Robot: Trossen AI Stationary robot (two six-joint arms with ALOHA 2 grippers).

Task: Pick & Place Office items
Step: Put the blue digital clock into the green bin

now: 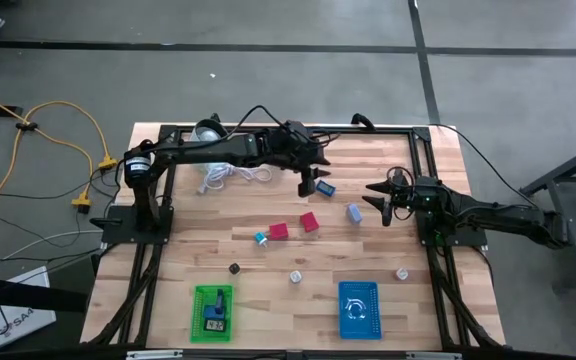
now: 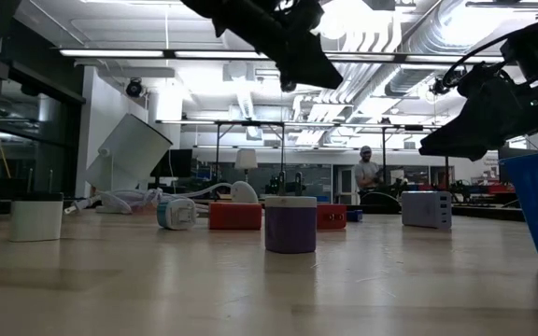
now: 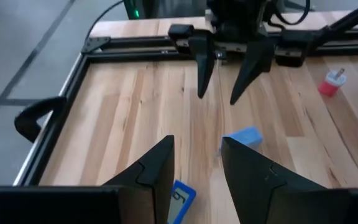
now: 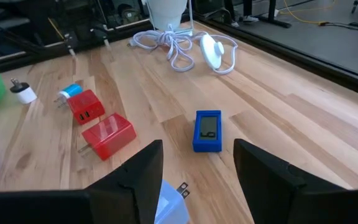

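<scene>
Small office items lie scattered on the wooden table: a blue piece with a display [image 1: 325, 187] [image 4: 207, 130], a pale blue block [image 1: 353, 212] [image 3: 244, 137], two red blocks [image 1: 309, 221] [image 1: 279, 232], a tiny blue-and-white piece [image 1: 261, 238], a black one [image 1: 234, 268] and two pale round ones [image 1: 295, 276] [image 1: 402, 272]. My left gripper [image 1: 311, 183] [image 3: 197, 142] hangs open in the air high above the table, near the blue display piece, with nothing between its fingers. My right gripper [image 1: 383, 200] [image 4: 197, 144] is open at the table's right, beside the pale blue block, which lies flat.
A green basket [image 1: 213, 312] holding small pieces and a blue basket [image 1: 358, 308] stand at the near edge. A coiled white cable [image 1: 230, 175] and a pale round container [image 1: 208, 130] lie at the far left. A black frame [image 1: 268, 130] rims the table. A person stands far off in the room [image 2: 367, 173].
</scene>
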